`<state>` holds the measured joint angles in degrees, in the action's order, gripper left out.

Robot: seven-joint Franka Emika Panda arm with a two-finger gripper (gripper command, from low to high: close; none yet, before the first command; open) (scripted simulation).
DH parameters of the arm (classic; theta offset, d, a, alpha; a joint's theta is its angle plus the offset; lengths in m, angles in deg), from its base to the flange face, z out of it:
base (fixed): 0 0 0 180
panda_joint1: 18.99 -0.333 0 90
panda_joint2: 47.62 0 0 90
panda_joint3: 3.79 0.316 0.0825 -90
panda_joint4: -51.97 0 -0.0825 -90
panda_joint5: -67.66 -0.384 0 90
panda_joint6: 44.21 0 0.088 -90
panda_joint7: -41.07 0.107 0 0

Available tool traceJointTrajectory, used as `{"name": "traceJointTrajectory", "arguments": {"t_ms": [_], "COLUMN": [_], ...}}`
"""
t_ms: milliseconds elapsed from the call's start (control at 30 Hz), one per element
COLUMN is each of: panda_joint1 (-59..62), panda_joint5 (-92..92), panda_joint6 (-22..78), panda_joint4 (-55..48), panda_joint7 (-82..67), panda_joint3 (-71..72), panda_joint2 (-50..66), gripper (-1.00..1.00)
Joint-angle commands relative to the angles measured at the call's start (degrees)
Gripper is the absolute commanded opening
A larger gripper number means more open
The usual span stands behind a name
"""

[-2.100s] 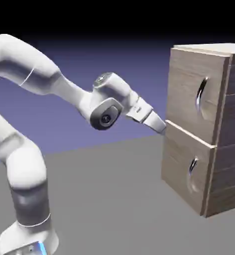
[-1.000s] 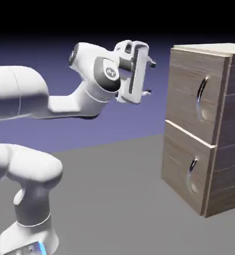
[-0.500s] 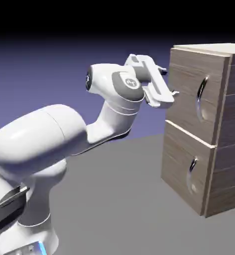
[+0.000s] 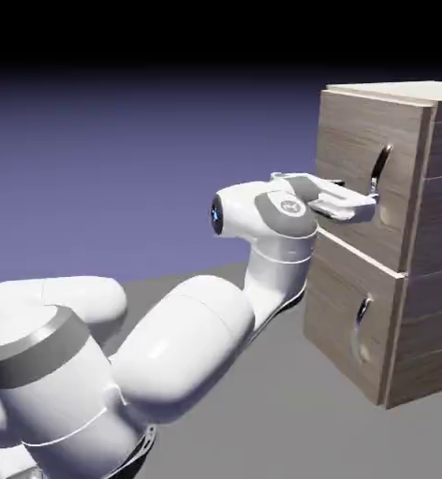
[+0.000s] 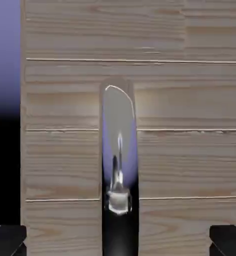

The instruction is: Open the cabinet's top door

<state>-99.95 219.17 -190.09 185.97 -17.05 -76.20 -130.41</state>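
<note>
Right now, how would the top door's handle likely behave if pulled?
The handle looks like polished metal, so probably stiff, perhaps slippery. Standing proud of the top door in a curve, it likely moves only with that panel.

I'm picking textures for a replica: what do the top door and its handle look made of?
Top door: probably wood, matte, from its streaky brown grain. Handle: likely polished metal, given its silvery, mirror-like shine, though chromed plastic is possible.
</note>
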Motion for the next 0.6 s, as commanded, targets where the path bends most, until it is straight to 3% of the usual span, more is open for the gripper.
{"name": "traceJointTrajectory", "arguments": {"t_ms": [0, 67, 100, 300, 567], "panda_joint1": [-2.08, -4.42, -4.42, 0.10, 3.58], "panda_joint5": [0.47, 1.01, 1.01, 3.95, 11.51], "panda_joint6": [-0.02, -0.04, -0.04, 9.22, 3.07], "panda_joint4": [-2.07, -4.41, -4.41, 3.01, 0.04], "panda_joint7": [-0.09, -0.19, -0.19, 7.95, 27.88], "panda_joint3": [-0.62, -1.31, -1.31, 1.40, 1.16], "panda_joint2": [0.21, 0.46, 0.46, 3.82, 18.24], "gripper": [1.00, 1.00, -1.00, -1.00, -1.00]}}
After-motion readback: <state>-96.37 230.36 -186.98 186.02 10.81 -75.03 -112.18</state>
